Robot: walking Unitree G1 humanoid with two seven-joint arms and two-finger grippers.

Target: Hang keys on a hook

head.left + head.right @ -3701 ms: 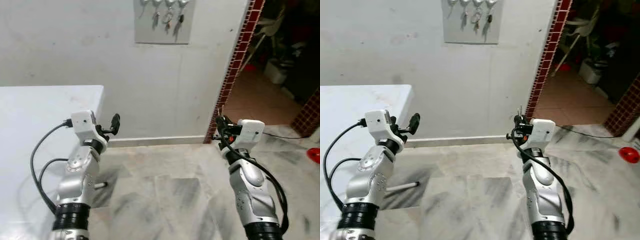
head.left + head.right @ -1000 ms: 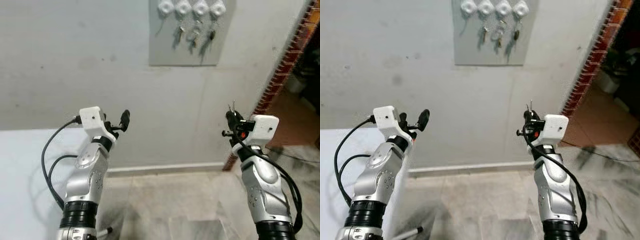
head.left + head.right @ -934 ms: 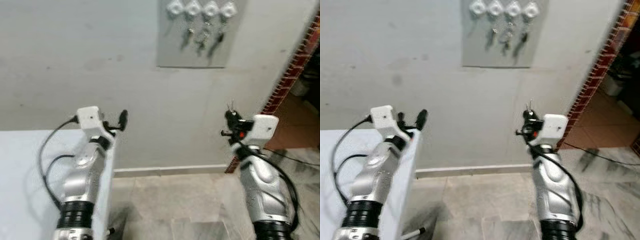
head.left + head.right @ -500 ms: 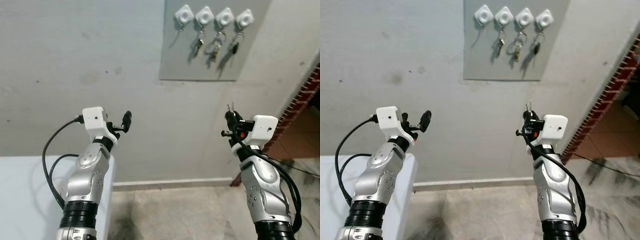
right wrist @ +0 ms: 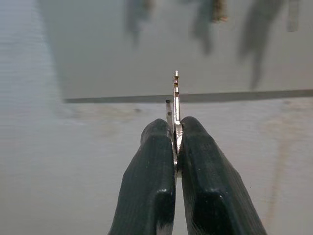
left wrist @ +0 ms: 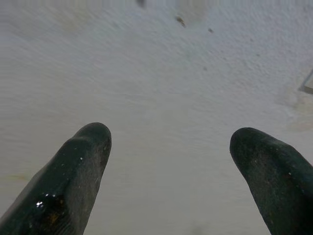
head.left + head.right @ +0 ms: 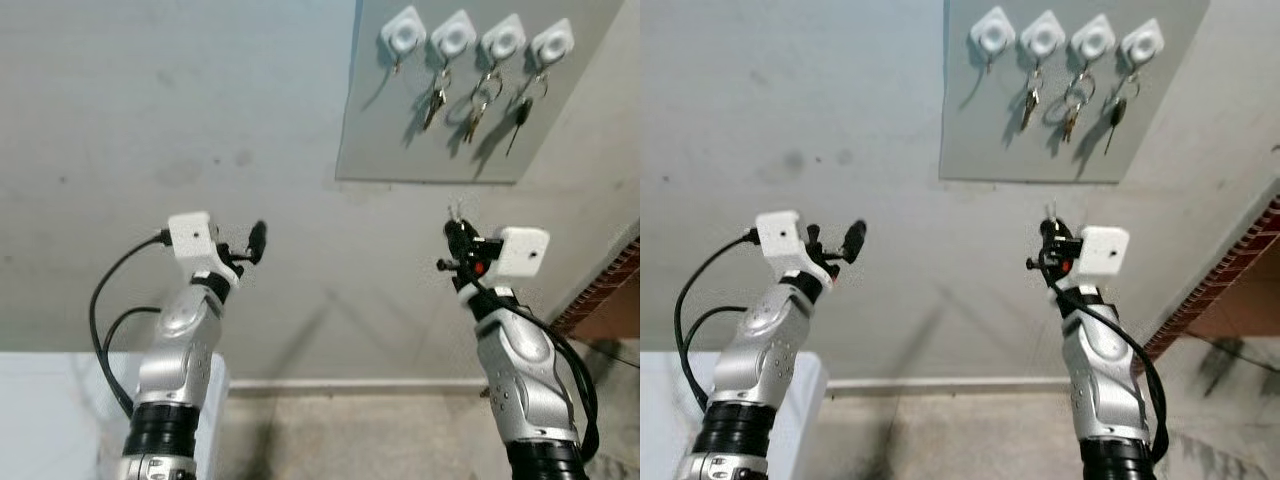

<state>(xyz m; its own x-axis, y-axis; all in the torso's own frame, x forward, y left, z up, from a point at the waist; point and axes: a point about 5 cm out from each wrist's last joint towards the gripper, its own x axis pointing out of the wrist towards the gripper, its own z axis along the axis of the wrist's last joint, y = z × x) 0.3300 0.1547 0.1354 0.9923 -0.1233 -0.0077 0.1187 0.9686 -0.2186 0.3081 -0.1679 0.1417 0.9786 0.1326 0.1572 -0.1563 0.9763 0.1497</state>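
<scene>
Soft, even light falls on the grey wall (image 7: pixel 200 120), with hanging keys (image 7: pixel 1070 105) casting long shadows down-left (the light comes from the upper right). Head views are sharp; the right wrist view blurs its background.

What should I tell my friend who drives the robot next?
Right hand: shut on the keys, raised below the grey board.
Left hand: open, holding nothing, raised facing the bare wall.
Four white hooks sit in a row along the board's top; the three on the right carry keys, the leftmost hook looks free.
Done: keys picked up, robot faces the board.
Left: lift the keys and hang them on the free hook.
</scene>
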